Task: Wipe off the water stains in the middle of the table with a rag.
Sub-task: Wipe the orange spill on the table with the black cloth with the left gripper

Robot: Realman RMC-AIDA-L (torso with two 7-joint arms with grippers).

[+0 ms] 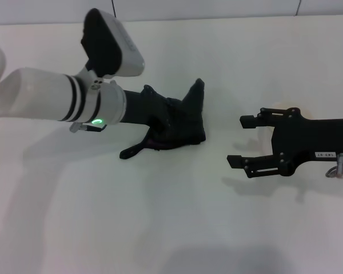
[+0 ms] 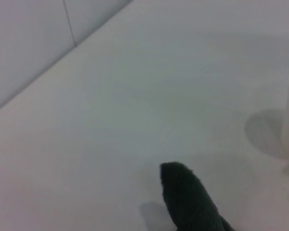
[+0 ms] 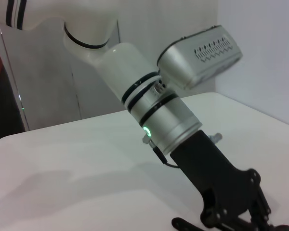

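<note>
The left hand [image 1: 160, 120] sits low in the middle of the counter [image 1: 160, 228], buried in the rag [image 1: 180, 123]; whether it grips the cloth or only presses on it, I cannot tell, since its fingers are hidden. The rag lies crumpled on the counter, one pointed corner up toward the far edge and a thin tail trailing toward the near edge. No stain shows; it is presumably under the cloth. To wipe well, keep the pressure flat and even, and sweep in short overlapping strokes so the rag drags instead of bunching. The right hand [image 1: 244, 141] hovers spread wide and empty toward the right edge, well apart from the rag.
</note>
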